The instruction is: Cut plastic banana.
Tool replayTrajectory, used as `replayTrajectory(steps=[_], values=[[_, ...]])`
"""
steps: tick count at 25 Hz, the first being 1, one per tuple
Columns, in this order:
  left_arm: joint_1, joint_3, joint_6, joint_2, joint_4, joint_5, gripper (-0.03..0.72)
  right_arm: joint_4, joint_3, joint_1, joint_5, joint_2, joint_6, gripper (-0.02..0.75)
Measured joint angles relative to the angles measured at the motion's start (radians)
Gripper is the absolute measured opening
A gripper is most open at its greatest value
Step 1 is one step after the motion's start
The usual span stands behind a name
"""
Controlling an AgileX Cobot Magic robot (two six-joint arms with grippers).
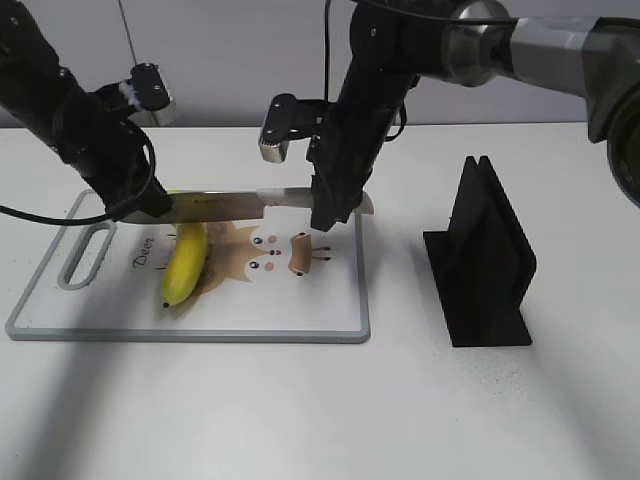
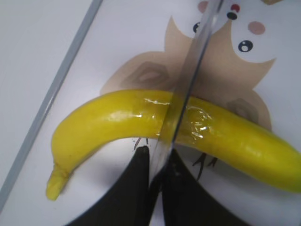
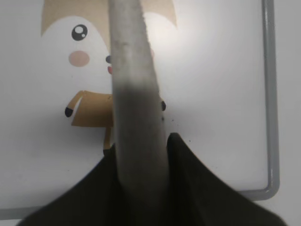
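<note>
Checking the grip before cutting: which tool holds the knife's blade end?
The left tool; the right tool holds the grey handle.

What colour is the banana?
Bright yellow banana; the left wrist view shows it best.

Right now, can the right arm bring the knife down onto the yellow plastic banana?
Probably yes: the steel knife blade already spans the glossy yellow plastic banana, nothing between them. Both pincers, right and left, grip the knife.
</note>
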Motion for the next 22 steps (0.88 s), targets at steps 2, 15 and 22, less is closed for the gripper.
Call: replayTrajectory(steps=[2, 15, 22], values=[[-0.005, -0.002, 0.000, 0.010, -0.002, -0.005, 0.052, -0.003, -0.001, -0.003, 0.002, 0.009, 0.001, 0.207], [-0.010, 0.110, 0.006, -0.016, -0.043, -0.138, 0.064, -0.010, -0.006, -0.003, -0.005, 0.017, -0.001, 0.215], [-0.011, 0.114, 0.007, -0.017, -0.047, -0.143, 0.065, -0.009, -0.015, -0.003, 0.000, 0.035, -0.001, 0.218]])
